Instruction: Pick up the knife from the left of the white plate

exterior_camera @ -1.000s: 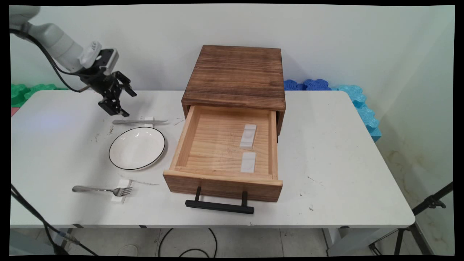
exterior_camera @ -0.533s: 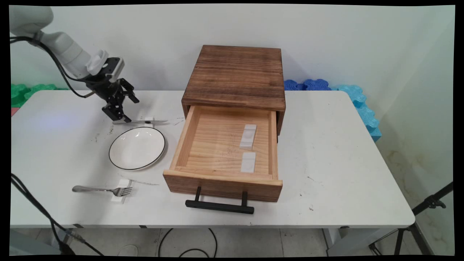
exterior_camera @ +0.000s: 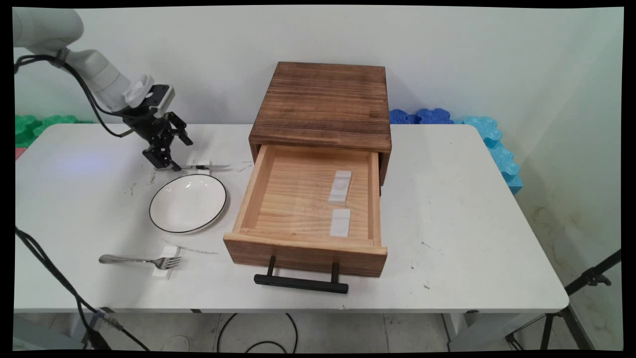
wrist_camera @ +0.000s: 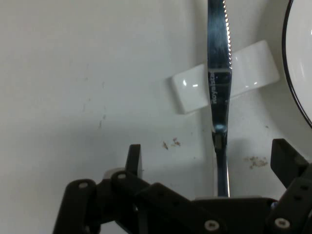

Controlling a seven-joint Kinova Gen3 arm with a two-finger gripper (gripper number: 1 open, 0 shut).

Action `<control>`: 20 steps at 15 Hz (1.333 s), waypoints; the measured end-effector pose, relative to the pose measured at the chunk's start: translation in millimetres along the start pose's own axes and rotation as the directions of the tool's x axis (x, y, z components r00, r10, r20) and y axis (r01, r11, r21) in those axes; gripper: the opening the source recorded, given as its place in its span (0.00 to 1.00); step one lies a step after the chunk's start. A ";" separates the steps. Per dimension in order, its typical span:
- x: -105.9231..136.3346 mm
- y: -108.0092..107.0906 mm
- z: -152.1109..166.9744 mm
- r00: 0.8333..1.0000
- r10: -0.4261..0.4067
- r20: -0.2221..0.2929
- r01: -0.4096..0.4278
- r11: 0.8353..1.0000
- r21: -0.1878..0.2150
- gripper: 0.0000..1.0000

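Steel first: from the main view you have the knife (exterior_camera: 191, 167) lying flat on the white table (exterior_camera: 447, 209), just beyond the far rim of the white plate (exterior_camera: 188, 203), its long axis running left to right, blade tip pointing toward the open wooden drawer (exterior_camera: 308, 209). Your gripper (exterior_camera: 166, 164) hangs low over the handle end, at the knife's left, tilted down from the upper left. The handle is mostly hidden behind the fingers here, so you cannot tell from this angle whether anything touches. A small white rest (exterior_camera: 203, 164) sits under the knife near mid-length. Two white blocks lie in the drawer; a fork (exterior_camera: 136, 260) lies well apart at the table's near side on its own rest.

Hand view — the knife (wrist_camera: 218, 92) runs straight up the picture from between the fingers, serrated edge toward the plate (wrist_camera: 298, 58) at the right edge. Fingers stand apart, one on each side of the handle, the knife nearer the right one; the left fingertip (wrist_camera: 134, 156) is clear of the metal. The rest (wrist_camera: 226, 77) crosses under the blade at a slant.

Hard to make out — the handle's butt end is covered by the black linkage, and the height of the fingertips above the table cannot be read; the plate is cut off at the frame
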 end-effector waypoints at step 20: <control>-5.9 -4.1 15.3 1.000 -0.019 -0.022 0.018 0.999 -0.029 0.00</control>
